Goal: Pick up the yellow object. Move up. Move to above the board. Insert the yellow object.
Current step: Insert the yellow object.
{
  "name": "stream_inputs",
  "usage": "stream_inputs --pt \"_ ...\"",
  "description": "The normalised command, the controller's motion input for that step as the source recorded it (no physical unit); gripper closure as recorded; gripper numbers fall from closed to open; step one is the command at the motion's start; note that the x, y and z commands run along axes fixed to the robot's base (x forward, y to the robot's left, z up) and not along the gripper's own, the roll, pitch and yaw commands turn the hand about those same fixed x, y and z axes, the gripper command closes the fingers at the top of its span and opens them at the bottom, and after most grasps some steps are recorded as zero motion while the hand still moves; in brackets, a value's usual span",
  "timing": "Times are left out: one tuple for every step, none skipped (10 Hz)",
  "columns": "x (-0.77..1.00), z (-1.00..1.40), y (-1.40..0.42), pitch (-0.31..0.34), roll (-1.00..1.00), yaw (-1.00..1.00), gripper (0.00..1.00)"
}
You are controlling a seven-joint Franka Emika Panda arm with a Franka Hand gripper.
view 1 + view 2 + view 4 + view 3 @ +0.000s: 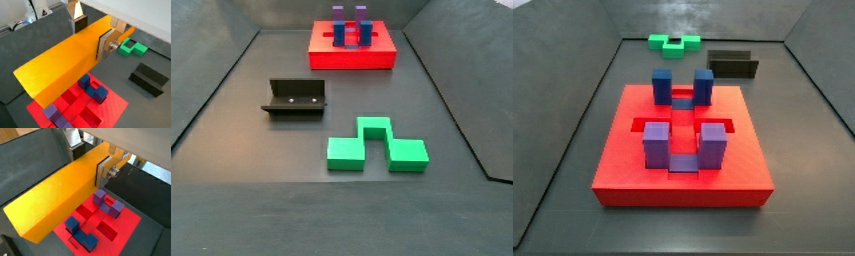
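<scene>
My pincer (pixel 111 39) is closed on the middle of the yellow bar (pixel 63 62), its silver fingers (pixel 106 46) pressed flat against the bar's sides, so the bar juts out long from my grip and is carried clear of the desk. Directly beneath it lies the red board (pixel 127 220), whose blue-purple posts (pixel 107 205) stand upright under the bar in both wrist views; the bar is high above them and touches none. In a side view the board (pixel 620 150) sits flat on the desk (pixel 567 130) with its four posts in two pairs, and my pincer and the bar are out of that frame. Off to the side of my pincer are the green block (pixel 131 48) and the dark fixture (pixel 148 78), well apart from the board.
</scene>
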Motion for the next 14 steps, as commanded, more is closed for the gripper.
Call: stream_inputs --pt "0.4 -0.43 -0.47 0.01 0.24 0.14 1.0" --pt "0.27 -0.5 -0.45 0.0 0.24 0.15 1.0" --pt "0.12 -0.53 -0.32 0.0 0.2 0.16 1.0" --pt "0.08 -0.45 -0.13 0.0 0.15 0.12 1.0" --pt "0.1 -0.33 -0.01 -0.006 0.1 0.08 1.0" --pt "0.12 -0.29 0.0 -0.009 0.08 0.08 1.0" --pt "0.11 -0.28 0.0 -0.017 0.07 0.06 1.0" --pt "0.15 -0.31 -0.01 -0.037 0.07 0.05 1.0" --pt "0.13 -0.39 0.0 -0.117 0.01 0.05 1.0" --pt "0.05 -0.4 0.0 -0.129 0.0 0.07 1.0" --pt "0.03 -0.42 0.0 -0.131 0.0 0.05 1.0" --pt "0.13 -0.38 0.0 0.0 0.11 0.0 1.0" --pt "0.06 -0.44 0.0 0.013 0.09 -0.13 1.0" --pt "0.0 -0.44 0.0 0.0 0.06 -0.16 1.0"
